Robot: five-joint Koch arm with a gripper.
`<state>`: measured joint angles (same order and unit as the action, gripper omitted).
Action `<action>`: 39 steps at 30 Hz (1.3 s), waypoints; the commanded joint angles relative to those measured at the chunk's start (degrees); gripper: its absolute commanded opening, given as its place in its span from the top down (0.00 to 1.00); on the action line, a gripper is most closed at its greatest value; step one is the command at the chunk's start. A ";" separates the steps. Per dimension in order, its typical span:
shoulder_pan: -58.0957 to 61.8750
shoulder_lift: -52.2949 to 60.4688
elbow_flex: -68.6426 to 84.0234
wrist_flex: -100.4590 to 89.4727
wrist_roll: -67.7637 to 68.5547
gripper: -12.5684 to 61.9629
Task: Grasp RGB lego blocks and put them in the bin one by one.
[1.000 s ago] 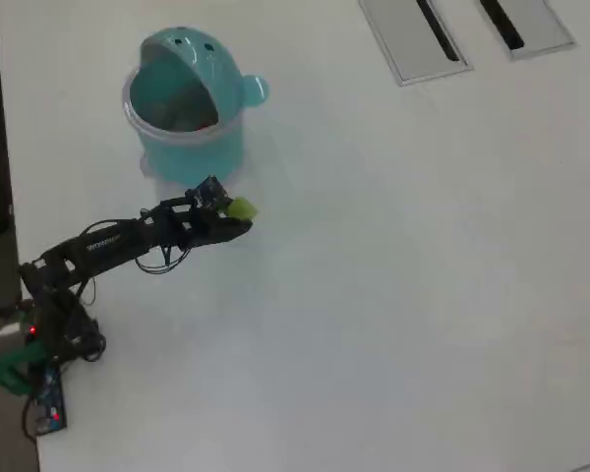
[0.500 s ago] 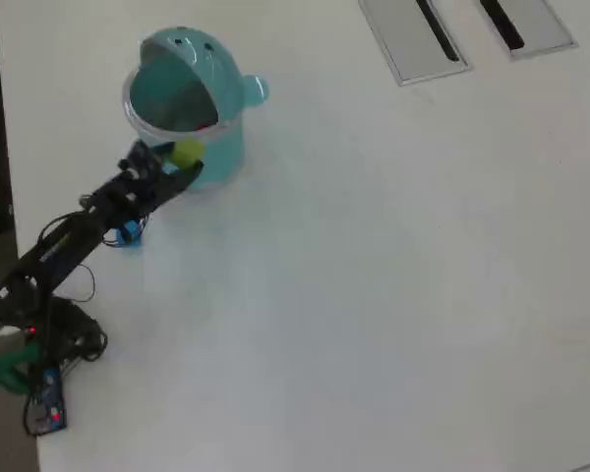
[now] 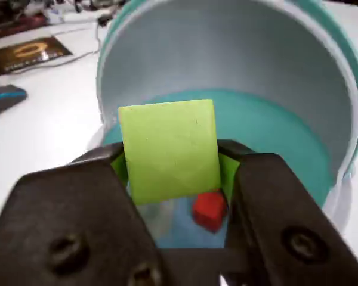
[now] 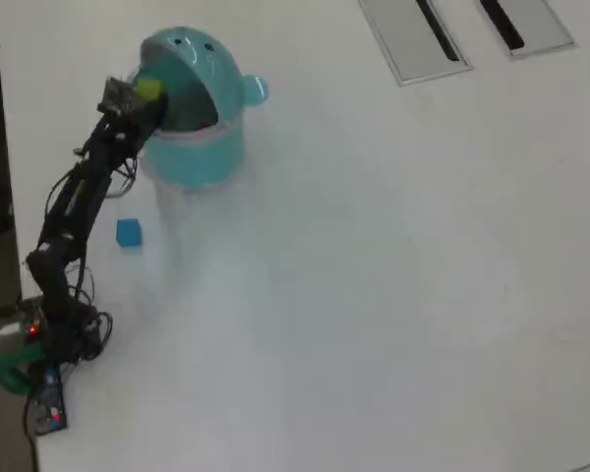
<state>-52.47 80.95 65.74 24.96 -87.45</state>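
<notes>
The yellow-green block (image 3: 170, 149) is pinched between the two dark jaws of the end effector (image 3: 170, 173), which is held above the open mouth of the teal bin (image 3: 274, 128). In the wrist view a red block (image 3: 209, 208) is seen lying on the bin's floor, below and slightly right of the held block. The pale inner wall of the domed lid (image 3: 227, 53) is seen rising behind the block.

In the overhead view the arm (image 4: 74, 202) is stretched from its base at the lower left up to the bin's (image 4: 192, 152) left rim, with the yellow-green block (image 4: 148, 90) at its tip (just over the rim edge). Two dark eye dots and a small side knob (image 4: 256, 90) are shown on the lid. A blue block (image 4: 128, 232) is left on the white table (image 4: 393, 275), just right of the arm and below the bin. Two grey panels with black strips (image 4: 413, 39) are seen at the top right, well apart from the bin
</notes>
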 commanded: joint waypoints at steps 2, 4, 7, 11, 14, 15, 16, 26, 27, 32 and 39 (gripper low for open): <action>-0.35 -3.34 -10.28 0.18 -0.97 0.76; -0.09 -5.80 -12.74 0.18 -2.02 0.73; 0.44 -7.29 -13.27 0.18 -4.39 0.67; 1.14 -7.73 -13.18 0.18 -6.68 0.57; 2.11 -7.65 -13.18 0.18 -11.51 0.46; 2.55 -7.65 -13.18 0.09 -13.18 0.42; 2.72 -7.56 -13.10 0.09 -13.10 0.41; 2.55 -2.72 -9.58 5.19 -13.10 0.39; 2.55 -1.32 -8.09 5.45 -13.10 0.39; 2.90 6.06 1.41 7.73 -13.10 0.39; 4.22 14.77 12.30 8.61 -13.18 0.39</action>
<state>-49.31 91.67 79.89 33.66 -99.84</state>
